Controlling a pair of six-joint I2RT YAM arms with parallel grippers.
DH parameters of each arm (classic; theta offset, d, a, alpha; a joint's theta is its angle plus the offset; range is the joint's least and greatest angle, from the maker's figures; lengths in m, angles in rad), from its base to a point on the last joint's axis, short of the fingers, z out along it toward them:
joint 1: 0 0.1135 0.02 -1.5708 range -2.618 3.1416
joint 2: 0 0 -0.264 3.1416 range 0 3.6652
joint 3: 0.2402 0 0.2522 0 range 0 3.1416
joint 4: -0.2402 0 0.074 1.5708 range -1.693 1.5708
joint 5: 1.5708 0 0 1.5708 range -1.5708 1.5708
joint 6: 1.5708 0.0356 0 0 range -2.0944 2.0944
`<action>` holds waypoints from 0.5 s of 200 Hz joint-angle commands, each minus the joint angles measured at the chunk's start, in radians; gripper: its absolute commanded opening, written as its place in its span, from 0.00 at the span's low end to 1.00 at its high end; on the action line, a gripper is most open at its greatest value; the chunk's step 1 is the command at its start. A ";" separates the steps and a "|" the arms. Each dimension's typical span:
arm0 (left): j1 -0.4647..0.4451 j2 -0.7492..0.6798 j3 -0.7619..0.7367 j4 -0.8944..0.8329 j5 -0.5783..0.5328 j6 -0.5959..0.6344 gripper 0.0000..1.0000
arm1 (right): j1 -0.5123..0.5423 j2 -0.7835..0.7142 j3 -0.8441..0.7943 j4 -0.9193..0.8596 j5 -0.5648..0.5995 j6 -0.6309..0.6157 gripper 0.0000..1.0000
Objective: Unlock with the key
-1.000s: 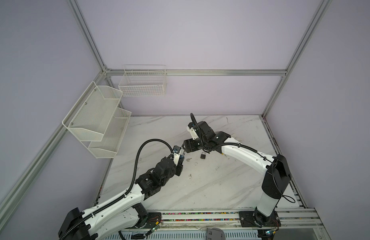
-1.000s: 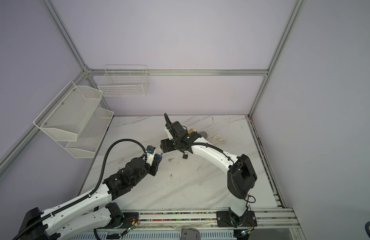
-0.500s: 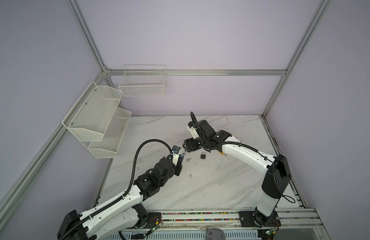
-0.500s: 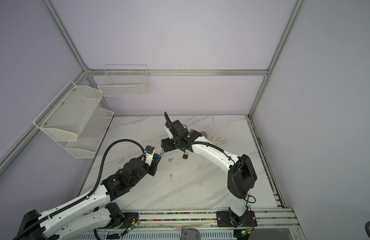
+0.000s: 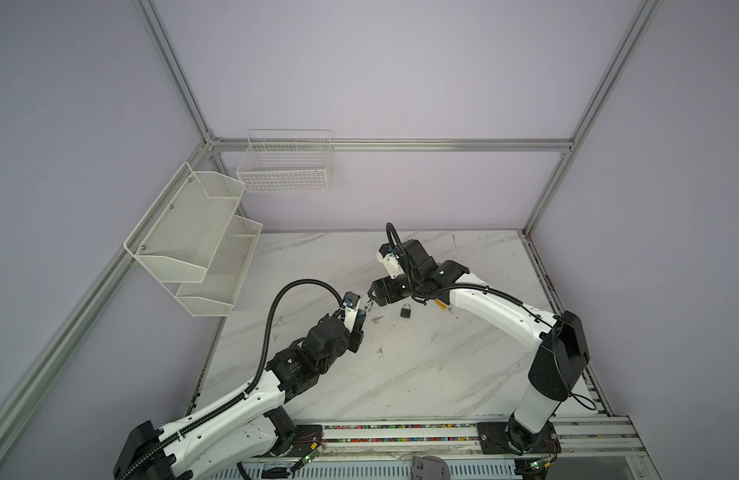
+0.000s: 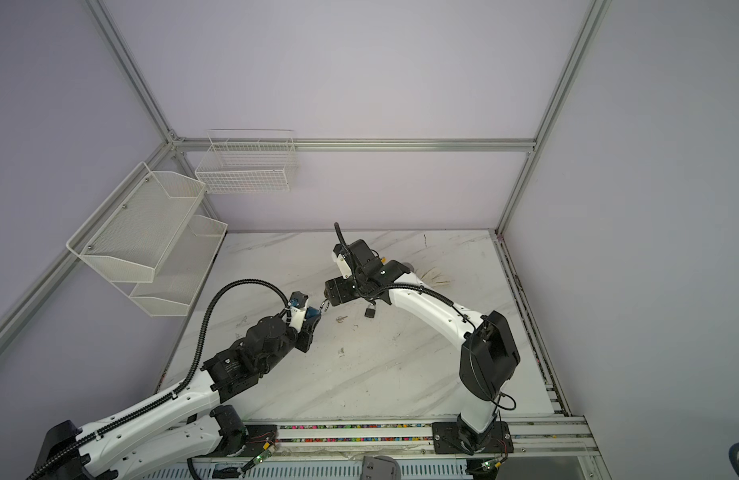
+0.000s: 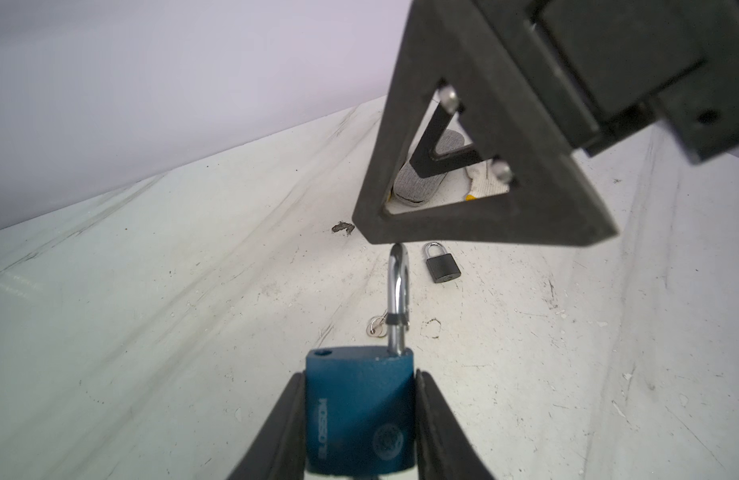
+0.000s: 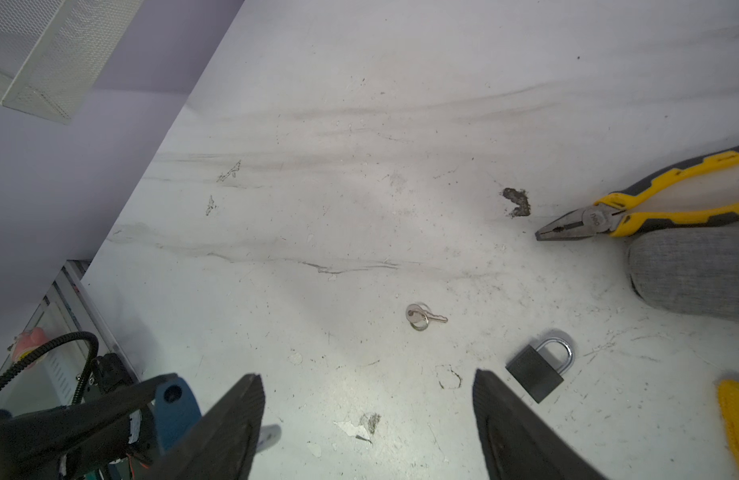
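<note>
**Progress.** You are looking at a late stage, judging by the lock.

- The left claw [image 7: 359, 376] is pinching the blue padlock [image 7: 359, 411] by the side edges of its body. It is holding the lock clear of the table [image 8: 317, 166], over the left middle of the work area.
- The shackle [image 7: 397, 286] is standing out of one hole only. The second hole in the top of the body is showing empty, so the lock is reading as released.
- The key [image 8: 426, 318] is lying flat on the table with its ring. It is sitting in no lock and in no claw, between the blue padlock and a black padlock [image 8: 534, 374].
- The right claw [image 8: 365, 376] is hanging spread wide and empty, just at the tip of the shackle. You cannot tell whether it is touching.

**Remaining.** You are probably left with confirming that the shackle swings free. The black padlock is lying closed, and you cannot tell whether it belongs to the task.

**Appearance.** The blue body is painted and carrying raised lettering. The shackle is showing bright metal, turned edge-on to the left wrist camera.
</note>
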 commanded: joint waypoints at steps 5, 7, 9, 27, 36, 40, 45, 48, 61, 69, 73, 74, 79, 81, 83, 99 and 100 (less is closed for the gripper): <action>0.002 -0.031 -0.030 0.113 -0.019 0.010 0.00 | -0.025 -0.044 -0.033 -0.026 -0.041 -0.029 0.82; 0.002 -0.031 -0.029 0.114 -0.017 0.011 0.00 | -0.029 -0.046 -0.035 -0.022 -0.046 -0.029 0.82; 0.002 -0.032 -0.030 0.115 -0.012 0.011 0.00 | -0.032 -0.049 -0.037 -0.018 -0.050 -0.027 0.82; 0.002 -0.031 -0.030 0.125 0.011 0.021 0.00 | -0.062 -0.060 -0.054 0.033 -0.086 0.010 0.83; 0.002 -0.028 -0.028 0.129 0.008 0.020 0.00 | -0.070 -0.060 -0.058 0.057 -0.084 0.028 0.83; 0.003 -0.027 -0.028 0.128 0.008 0.019 0.00 | -0.071 -0.058 -0.061 0.067 -0.083 0.034 0.83; 0.003 -0.027 -0.026 0.131 0.010 0.019 0.00 | -0.073 -0.054 -0.062 0.072 -0.081 0.038 0.83; 0.002 -0.027 -0.025 0.131 0.013 0.018 0.00 | -0.074 -0.052 -0.064 0.077 -0.084 0.039 0.83; 0.002 -0.027 -0.020 0.136 0.027 0.019 0.00 | -0.081 -0.039 -0.074 0.107 -0.113 0.047 0.83; 0.002 -0.026 -0.019 0.140 0.035 0.020 0.00 | -0.082 -0.035 -0.079 0.128 -0.139 0.052 0.83; 0.002 -0.027 -0.019 0.144 0.035 0.021 0.00 | -0.082 -0.032 -0.082 0.138 -0.153 0.054 0.84; 0.002 -0.027 -0.019 0.145 0.035 0.021 0.00 | -0.083 -0.032 -0.082 0.140 -0.157 0.054 0.84; 0.002 -0.027 -0.018 0.148 0.033 0.021 0.00 | -0.082 -0.028 -0.085 0.150 -0.173 0.054 0.84; 0.002 -0.027 -0.018 0.149 0.032 0.021 0.00 | -0.082 -0.026 -0.087 0.157 -0.187 0.053 0.84; 0.003 -0.028 -0.018 0.151 0.030 0.021 0.00 | -0.083 -0.026 -0.088 0.159 -0.190 0.053 0.84; 0.003 -0.030 -0.015 0.163 0.029 0.018 0.00 | -0.082 -0.023 -0.101 0.183 -0.238 0.053 0.84; 0.003 -0.032 -0.015 0.163 0.029 0.018 0.00 | -0.083 -0.023 -0.102 0.184 -0.240 0.052 0.84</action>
